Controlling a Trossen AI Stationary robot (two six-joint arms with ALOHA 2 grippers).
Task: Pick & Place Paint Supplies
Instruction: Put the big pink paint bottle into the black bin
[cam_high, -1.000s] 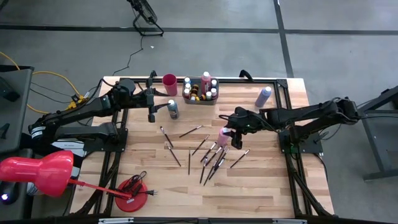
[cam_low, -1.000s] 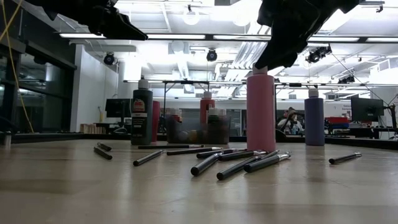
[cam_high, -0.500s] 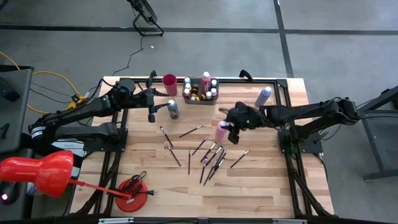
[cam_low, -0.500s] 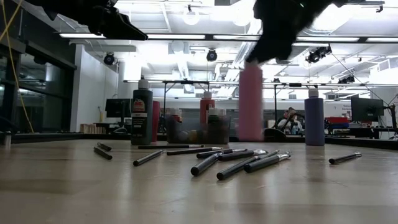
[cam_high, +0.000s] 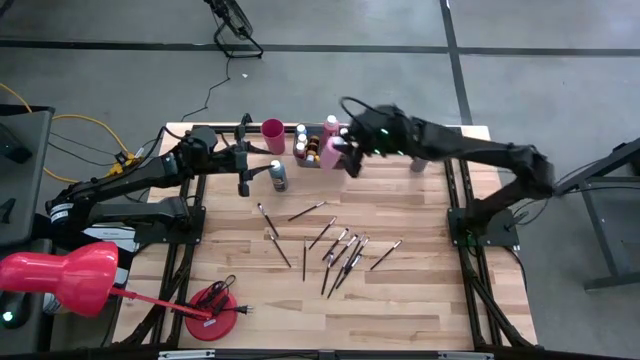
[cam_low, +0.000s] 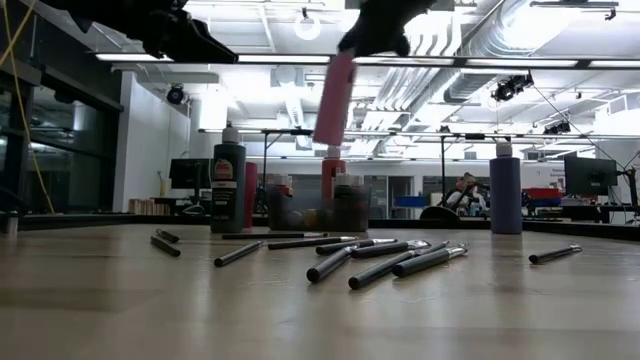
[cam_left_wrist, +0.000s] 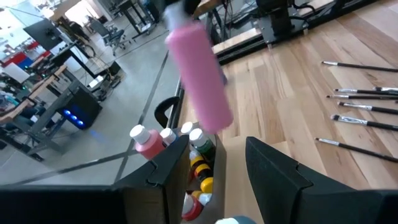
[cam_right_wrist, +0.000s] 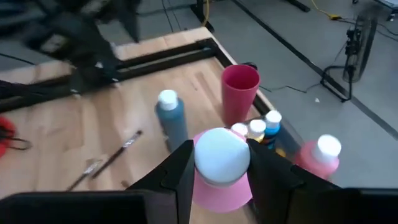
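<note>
1. High view: my right end effector (cam_high: 343, 152), which a second ago stood over the loose paintbrushes (cam_high: 340, 250) mid-worktop with the pink bottle (cam_high: 331, 151) set upright among them, is now at the far edge, above the grey tray (cam_high: 318, 163).
2. Pink bottle: lifted clear of the worktop (cam_high: 420, 290) and carried across; the low view shows it high in the air, tilted, over the tray's cluster of bottles.
3. Grip: right end effector clenched on the pink bottle just under its white cap, one finger (cam_right_wrist: 177, 171) on each side, as the right wrist view shows.
4. Meaning for the task, as I judge it: the pick and transfer of this bottle are done; only lowering and release into the tray remain.
5. Position relative to the end effector: the bottle hangs between my fingers, body pointing down toward the tray, with the pink cup (cam_high: 272, 131) just beside and the teal bottle (cam_high: 278, 175) near.
6. Still to collect: the brushes on the worktop and a lavender bottle (cam_low: 505, 190) standing well apart.
7. Left end effector (cam_high: 243, 187): waiting near the teal bottle, fingers apart, nothing held.
</note>
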